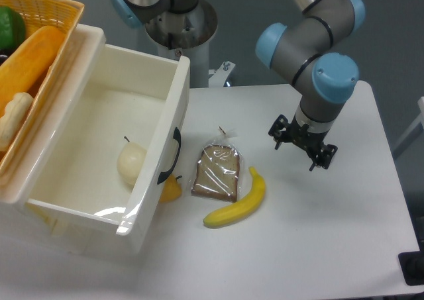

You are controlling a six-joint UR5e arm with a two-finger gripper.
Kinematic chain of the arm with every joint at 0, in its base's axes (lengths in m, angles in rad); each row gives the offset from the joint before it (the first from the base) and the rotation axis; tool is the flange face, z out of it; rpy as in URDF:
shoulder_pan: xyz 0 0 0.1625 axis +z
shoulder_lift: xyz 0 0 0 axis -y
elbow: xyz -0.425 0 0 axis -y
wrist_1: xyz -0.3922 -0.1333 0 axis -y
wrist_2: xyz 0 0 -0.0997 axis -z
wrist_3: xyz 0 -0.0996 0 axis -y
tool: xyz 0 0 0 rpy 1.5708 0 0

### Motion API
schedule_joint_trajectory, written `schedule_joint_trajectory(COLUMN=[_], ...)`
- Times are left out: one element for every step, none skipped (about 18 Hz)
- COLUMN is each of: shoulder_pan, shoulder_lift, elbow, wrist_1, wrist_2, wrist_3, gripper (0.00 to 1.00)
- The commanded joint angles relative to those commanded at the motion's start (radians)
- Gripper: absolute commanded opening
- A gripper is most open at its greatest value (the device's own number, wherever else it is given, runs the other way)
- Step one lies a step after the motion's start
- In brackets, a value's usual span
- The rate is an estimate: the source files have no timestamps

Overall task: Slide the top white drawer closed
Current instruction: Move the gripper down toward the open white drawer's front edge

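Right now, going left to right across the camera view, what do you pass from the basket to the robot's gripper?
Wicker basket → pale round fruit inside the open top white drawer → drawer's black handle → bagged slice of bread → banana → gripper.

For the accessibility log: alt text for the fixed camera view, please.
The top white drawer stands pulled open with a pale apple inside, while the gripper hangs over the table, apart from it. A banana and bagged bread lie between.
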Motion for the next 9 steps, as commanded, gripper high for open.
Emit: schedule_joint_trajectory(shoulder_pan=[-0.014,-0.020,-0.029,-0.044,-0.058,-0.071,-0.084,-0.098,-0.110], shoulder_lift=[0.002,0.005,0.014,0.018,0.020,0.022,0.022,0.022,0.020], elbow=[0.002,0.002,0.003,0.005,0.005,0.011,0.015,0.018,0.021], wrist_1=[-0.011,-0.014,-0.015,-0.015,-0.017,-0.022,-0.028,-0.037,-0.052], wrist_2=[-0.005,-0.006,-0.009,-0.015,-0.017,-0.018,-0.020,-0.025,-0.040], wrist_3=[-0.005,-0.018,-0.041,-0.075,-0.113,-0.146,-0.164,-0.175,-0.193], gripper=[1.00,0.87,0.68,0.55,0.42,0.32,0.25,0.18,0.13])
